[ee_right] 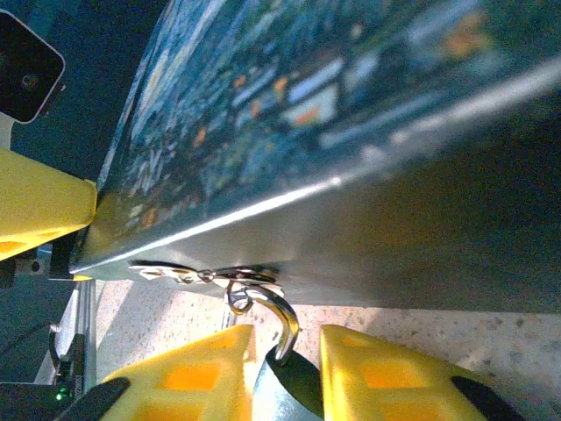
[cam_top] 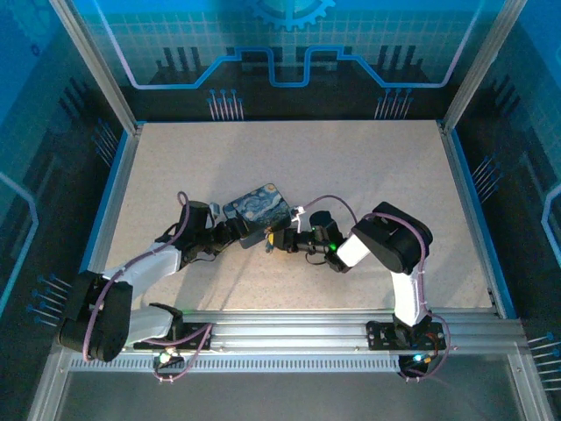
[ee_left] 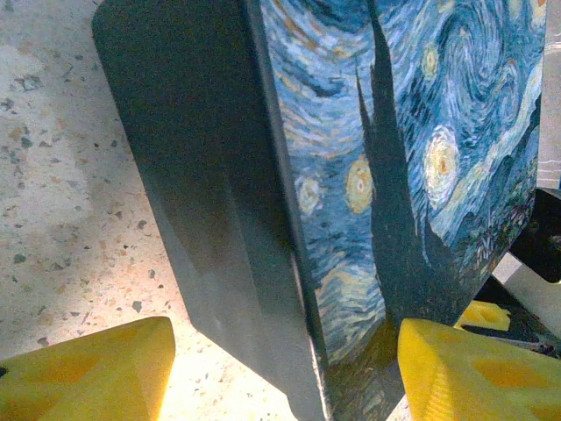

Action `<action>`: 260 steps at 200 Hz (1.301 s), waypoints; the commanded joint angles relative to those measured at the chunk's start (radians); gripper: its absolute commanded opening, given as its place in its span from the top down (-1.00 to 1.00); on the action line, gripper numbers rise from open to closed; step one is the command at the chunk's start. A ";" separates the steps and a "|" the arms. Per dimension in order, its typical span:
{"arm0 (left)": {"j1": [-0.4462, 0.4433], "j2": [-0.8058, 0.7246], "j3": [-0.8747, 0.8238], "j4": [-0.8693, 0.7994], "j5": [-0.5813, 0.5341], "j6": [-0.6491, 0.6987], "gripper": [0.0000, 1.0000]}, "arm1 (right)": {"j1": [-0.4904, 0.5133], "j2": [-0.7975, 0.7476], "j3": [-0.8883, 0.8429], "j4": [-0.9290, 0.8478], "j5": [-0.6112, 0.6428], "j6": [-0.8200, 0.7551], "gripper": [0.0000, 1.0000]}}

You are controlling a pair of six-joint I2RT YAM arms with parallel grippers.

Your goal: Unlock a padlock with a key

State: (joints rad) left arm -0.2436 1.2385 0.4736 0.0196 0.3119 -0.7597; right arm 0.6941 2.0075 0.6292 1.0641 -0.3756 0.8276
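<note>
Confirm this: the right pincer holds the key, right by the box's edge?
One slip: what the right pincer holds is the padlock, its shackle hooked at the box edge. The right wrist view shows it.

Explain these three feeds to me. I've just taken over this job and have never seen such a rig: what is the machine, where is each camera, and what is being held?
The machine is a pair of robot arms bolted at the near edge of a speckled table. The top picture looks down from above and behind them. It shows the left arm and the right arm both reaching to a flat box printed with a swirling night sky.

The other two pictures come from a camera on each wrist, and the yellow blocks in them are the fingers.

The left end effector has a corner of the box between its fingers. I cannot tell whether they pinch it.

The right end effector appears closed on the padlock. The padlock's silvery shackle hooks into a ring at the box's edge.
</note>
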 commanded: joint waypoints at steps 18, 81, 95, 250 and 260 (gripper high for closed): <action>-0.006 -0.015 -0.016 -0.047 -0.008 0.003 -0.38 | 0.010 0.027 -0.002 0.026 -0.001 0.022 0.63; -0.006 -0.021 -0.020 -0.050 -0.010 0.002 -0.38 | 0.010 0.016 -0.026 0.062 0.017 0.061 0.84; -0.006 -0.022 -0.020 -0.050 -0.010 0.002 -0.38 | 0.009 0.010 -0.032 0.067 0.022 0.074 0.86; -0.084 -0.099 -0.081 -0.046 -0.024 -0.073 -0.38 | 0.003 -0.002 -0.092 0.197 0.120 0.318 0.91; -0.090 -0.096 -0.081 -0.041 -0.026 -0.076 -0.38 | 0.003 0.000 -0.094 0.208 0.128 0.334 0.92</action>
State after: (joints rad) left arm -0.3172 1.1503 0.4141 0.0051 0.3035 -0.8146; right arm 0.6949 2.0129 0.5507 1.2125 -0.2882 1.1019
